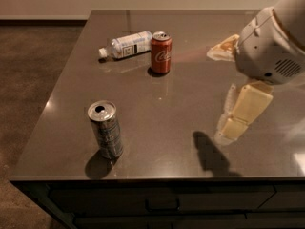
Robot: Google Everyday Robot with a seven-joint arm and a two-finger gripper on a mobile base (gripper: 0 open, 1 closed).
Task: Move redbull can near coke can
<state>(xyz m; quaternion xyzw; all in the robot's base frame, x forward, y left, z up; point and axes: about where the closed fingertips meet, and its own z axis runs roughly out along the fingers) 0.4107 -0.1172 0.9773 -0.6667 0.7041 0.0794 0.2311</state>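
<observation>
The redbull can [106, 129] stands upright near the front left of the dark table [190, 80]; it is silver-grey with a dark pattern and an opened silver top. The coke can [161, 52], red with white script, stands upright further back, near the table's middle. My gripper [233, 123] hangs over the right side of the table, well to the right of the redbull can, and holds nothing. Its shadow falls on the tabletop just below it.
A clear plastic bottle [126, 44] with a white label lies on its side just left of the coke can. The table's front edge [152, 178] runs close to the redbull can.
</observation>
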